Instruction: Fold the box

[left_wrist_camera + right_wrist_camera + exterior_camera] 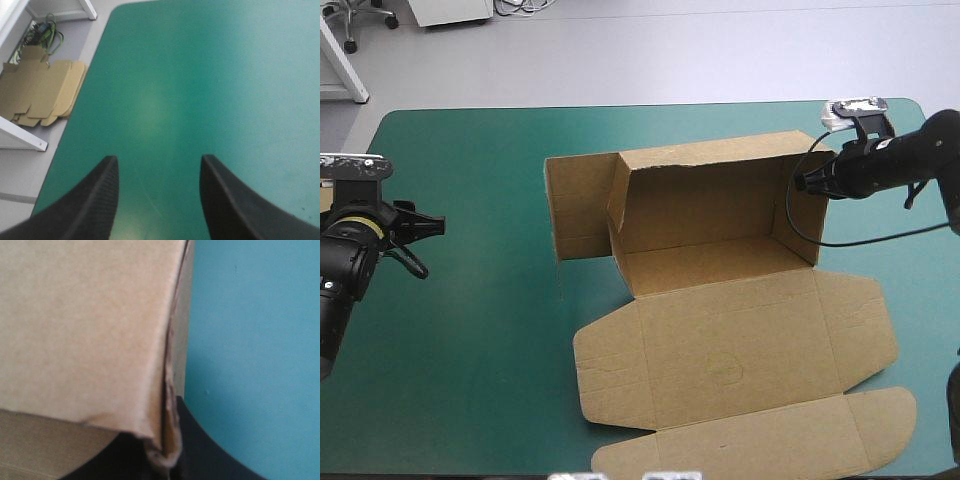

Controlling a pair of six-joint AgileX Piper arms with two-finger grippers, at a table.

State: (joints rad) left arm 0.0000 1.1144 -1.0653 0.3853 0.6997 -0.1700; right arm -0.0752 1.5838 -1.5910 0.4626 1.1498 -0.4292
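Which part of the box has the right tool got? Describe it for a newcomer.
On the teal-green table, find the brown box, its far half raised into walls. The right tool is shut on the upright end wall nearest the table's right edge; the opposite end's flap splays outward, untouched.

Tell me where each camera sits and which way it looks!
High view: above and behind the robot, looking down at the teal-green table cover and open brown cardboard box; both black arms show.
Left wrist view: above the open left tool, facing bare cover and a stack of flat brown board past the table's edge.
Right wrist view: above the right tool, shut on the box's wall.
Shared: high and right wrist views both show that gripped wall.
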